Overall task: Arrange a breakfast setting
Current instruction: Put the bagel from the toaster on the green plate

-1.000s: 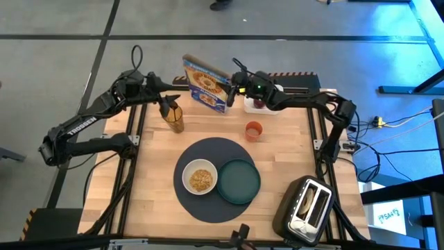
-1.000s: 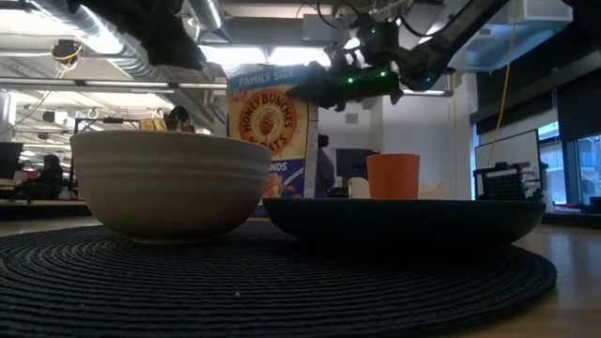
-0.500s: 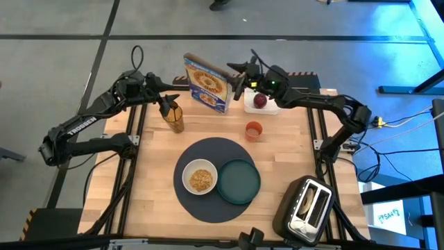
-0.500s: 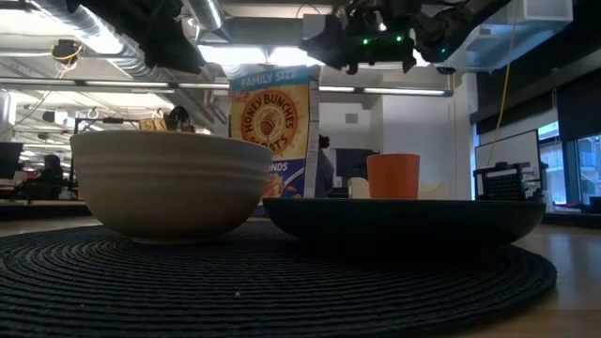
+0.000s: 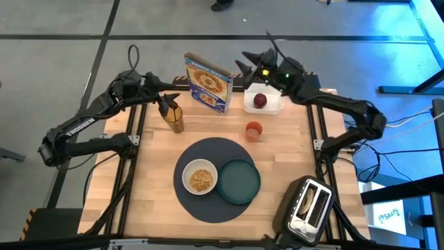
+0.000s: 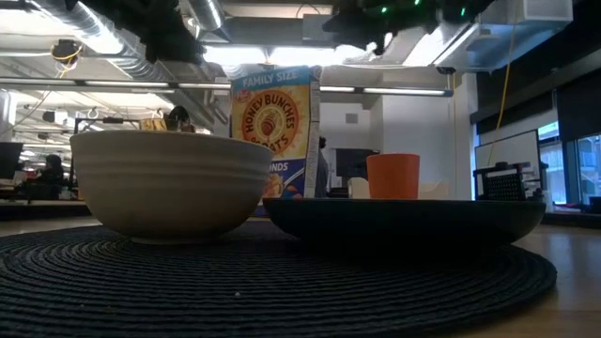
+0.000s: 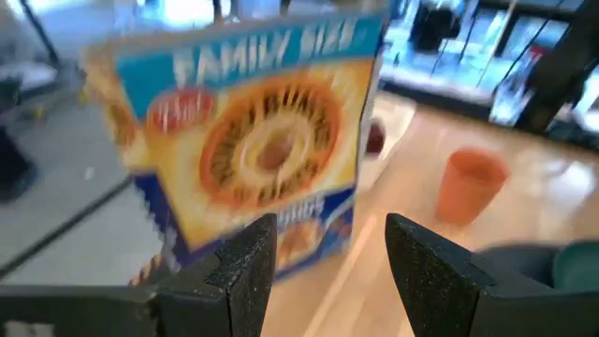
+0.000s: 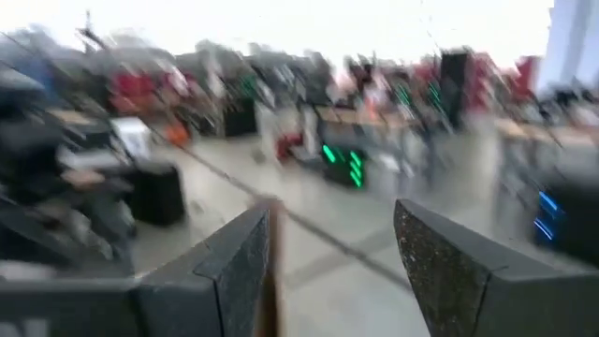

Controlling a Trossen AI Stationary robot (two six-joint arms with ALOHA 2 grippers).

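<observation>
Right gripper (image 5: 248, 61) now withdrawn from the cereal box (image 5: 207, 83), raised beyond the white tub (image 5: 263, 101), fingers spread wide, holding nothing; red apple (image 5: 259, 101) uncovered in the tub just below it; small orange cup (image 5: 254, 130) nearer; left gripper (image 5: 165, 106) unmoved beside the box, open, empty; white bowl (image 5: 200, 178) with cereal and dark green plate (image 5: 238, 182) on the mat (image 5: 191, 158), side by side.
</observation>
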